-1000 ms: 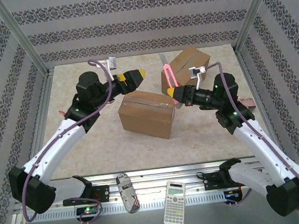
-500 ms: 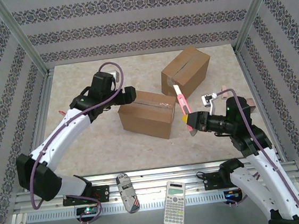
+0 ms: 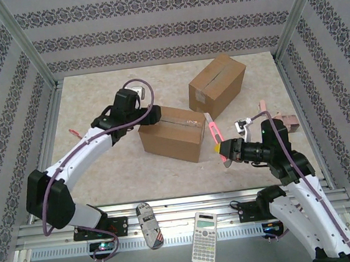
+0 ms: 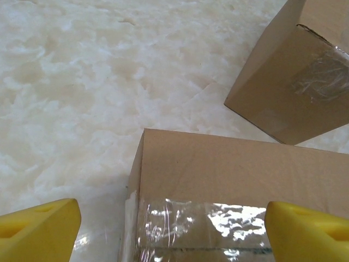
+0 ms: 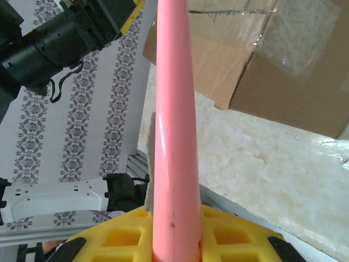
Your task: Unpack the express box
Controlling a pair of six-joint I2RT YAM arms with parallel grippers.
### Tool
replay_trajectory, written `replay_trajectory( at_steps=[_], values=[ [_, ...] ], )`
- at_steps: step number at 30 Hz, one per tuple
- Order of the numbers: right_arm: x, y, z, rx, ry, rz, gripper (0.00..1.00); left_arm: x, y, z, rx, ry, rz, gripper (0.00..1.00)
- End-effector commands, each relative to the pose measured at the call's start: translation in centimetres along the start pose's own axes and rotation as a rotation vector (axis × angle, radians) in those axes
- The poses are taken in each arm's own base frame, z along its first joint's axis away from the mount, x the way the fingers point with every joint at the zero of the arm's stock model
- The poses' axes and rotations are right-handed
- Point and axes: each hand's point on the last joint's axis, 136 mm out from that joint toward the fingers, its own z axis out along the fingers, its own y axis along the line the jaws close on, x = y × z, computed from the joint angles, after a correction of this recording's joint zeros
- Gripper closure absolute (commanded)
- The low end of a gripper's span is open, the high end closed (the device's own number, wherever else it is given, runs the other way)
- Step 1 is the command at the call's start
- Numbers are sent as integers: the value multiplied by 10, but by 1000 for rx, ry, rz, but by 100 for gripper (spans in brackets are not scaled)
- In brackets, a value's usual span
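I judge I'm at the opening stage on the near box (image 3: 172, 134), which sits mid-counter with its flaps down and clear tape (image 4: 202, 224) over the top seam and down the end; the far box (image 3: 217, 84) lies behind it to the right, apart from it and also taped. My left pincer (image 3: 150, 116) is spread wide at the near box's left top edge. From the left wrist view one yellow finger hangs off past the box's corner over the bare counter (image 3: 104, 170) and the other sits over the box top, with the taped end between them. I can't tell whether either finger touches the cardboard, and nothing is gripped. My right pincer (image 3: 222, 151) is clamped narrow on the pink cutter (image 3: 211, 130), which points up and back towards the box's right end but stands clear of it. I can't tell from here whether the tape is slit. Next, I reckon the left pincer must settle on that end to steady the box or catch a flap edge. The cutter then needs bringing square onto the seam, kept shallow so it parts the tape without shoving the box or scoring what's inside
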Motion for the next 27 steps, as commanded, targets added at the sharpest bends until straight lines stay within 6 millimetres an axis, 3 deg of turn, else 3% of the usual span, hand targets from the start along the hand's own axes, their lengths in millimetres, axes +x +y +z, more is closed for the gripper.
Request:
replay_trajectory(
  at_steps=[1, 10, 16, 27],
  values=[
    [-3, 0, 1, -16, -14, -35, 100, -13, -5, 11, 47, -92, 45, 12],
    [1, -17, 3, 43, -15, -3, 100, 2, -3, 25, 75, -133, 43, 10],
    [8, -35, 2, 114, -11, 75, 100, 32, 4, 35, 67, -97, 16, 9],
    [12, -39, 5, 82, -18, 147, 100, 85, 14, 49, 52, -20, 4, 8]
  ],
)
